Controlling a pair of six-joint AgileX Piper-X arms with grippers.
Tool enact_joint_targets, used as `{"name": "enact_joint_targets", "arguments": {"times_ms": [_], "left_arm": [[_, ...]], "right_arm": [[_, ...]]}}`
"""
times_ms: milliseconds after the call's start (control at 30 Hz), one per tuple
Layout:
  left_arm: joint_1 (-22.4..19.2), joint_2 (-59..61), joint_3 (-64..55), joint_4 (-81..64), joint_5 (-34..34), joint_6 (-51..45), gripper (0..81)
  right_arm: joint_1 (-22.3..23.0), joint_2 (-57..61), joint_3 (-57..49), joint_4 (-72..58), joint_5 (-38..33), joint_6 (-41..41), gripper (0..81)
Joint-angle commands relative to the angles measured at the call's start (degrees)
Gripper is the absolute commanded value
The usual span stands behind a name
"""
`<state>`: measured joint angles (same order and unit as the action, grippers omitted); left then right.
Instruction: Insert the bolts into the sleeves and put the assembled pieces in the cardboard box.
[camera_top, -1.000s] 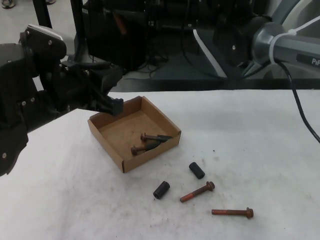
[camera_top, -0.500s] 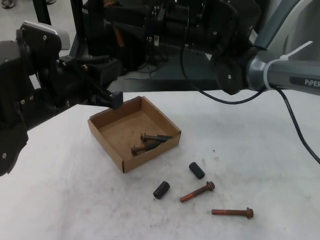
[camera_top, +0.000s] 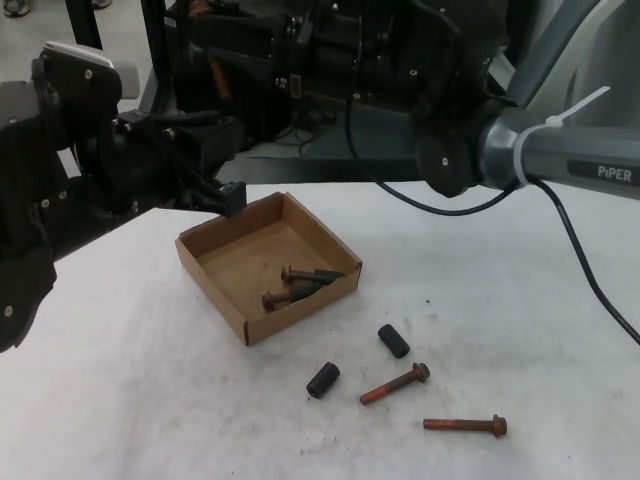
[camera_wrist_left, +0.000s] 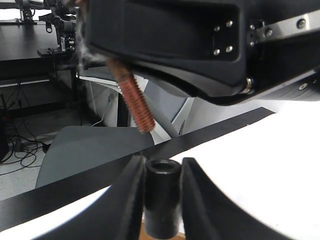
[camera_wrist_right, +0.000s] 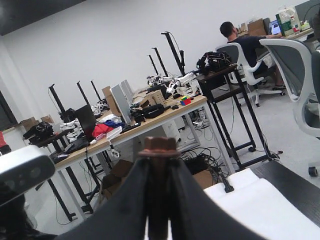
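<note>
The bulky black left arm (camera_top: 60, 170) fills the space left of the cardboard box (camera_top: 212, 290). The left gripper (camera_top: 232, 198) hangs just over the box's far left corner. It is clamped on a short black sleeve (camera_wrist_left: 162, 200), which stands upright between its fingers with the open bore facing up. A coppery threaded bolt (camera_wrist_left: 136, 102) slants down toward that bore, its tip just above the rim and a little to one side, not yet in. Its upper part is hidden behind the black body of the right gripper (camera_wrist_right: 159, 162), which pinches it just below the head. From above, that gripper's fingers are hard to pick out against the dark frames behind the box. Inside the box, near its front right wall, lie two finished pieces (camera_top: 312, 274), rusty bolts wearing dark sleeves, close together. On the white table (camera_top: 480, 290), in front and right of the box, lie a loose sleeve (camera_top: 322, 380), a second sleeve (camera_top: 393, 340), a reddish bolt (camera_top: 395, 384) and, farthest from the box, another bolt (camera_top: 465, 425). The grey right arm (camera_top: 560, 165) comes in from the right of the box.
</note>
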<state>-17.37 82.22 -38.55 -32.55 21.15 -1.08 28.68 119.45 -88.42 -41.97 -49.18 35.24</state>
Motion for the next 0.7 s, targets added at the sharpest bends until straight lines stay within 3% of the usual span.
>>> {"name": "enact_joint_targets", "arguments": {"times_ms": [0, 667], "left_arm": [[0.16, -0.62, -0.72, -1.18, -0.26, -0.26, 0.8], [0.16, -0.62, -0.72, -1.18, -0.26, -0.26, 0.8]], "right_arm": [[0.58, -0.34, 0.03, -1.22, 0.45, 1.2, 0.2], [0.5, -0.34, 1.16, -1.22, -3.82, 1.29, 0.2]]}}
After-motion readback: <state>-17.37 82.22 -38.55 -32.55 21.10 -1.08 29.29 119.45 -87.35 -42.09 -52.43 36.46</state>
